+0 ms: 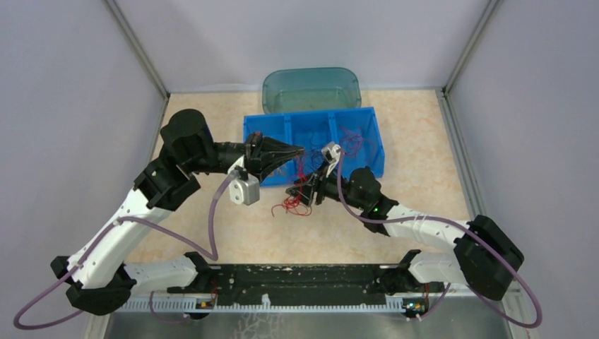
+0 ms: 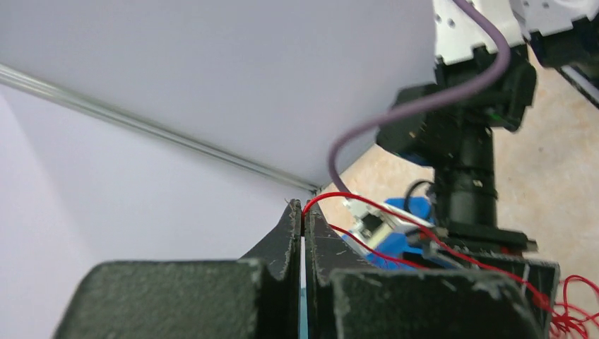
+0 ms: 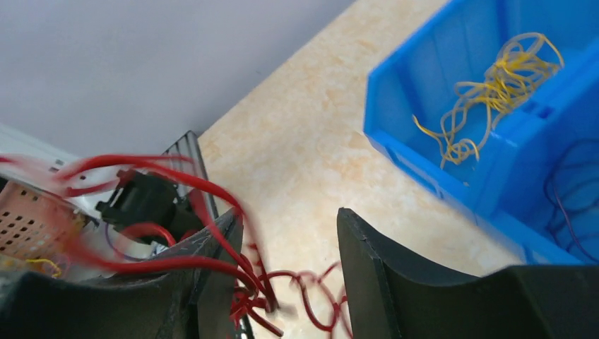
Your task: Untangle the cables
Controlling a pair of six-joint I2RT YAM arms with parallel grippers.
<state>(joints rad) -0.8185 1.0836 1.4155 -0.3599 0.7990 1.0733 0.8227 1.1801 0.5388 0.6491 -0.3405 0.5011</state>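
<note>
The cables are split up. A red clump hangs in the air in front of the blue bin. One red strand rises from it into my left gripper, which is shut on it above the bin's front wall. My right gripper hovers well above the table, at the red clump. Its jaws are open, with red loops draped over the left finger and lying between the two. Yellow cables sit in one bin compartment and dark purple ones in the compartment beside it.
A teal translucent tub stands behind the blue bin. Grey walls close in the table on three sides. My right arm's wrist is close in front of the left gripper.
</note>
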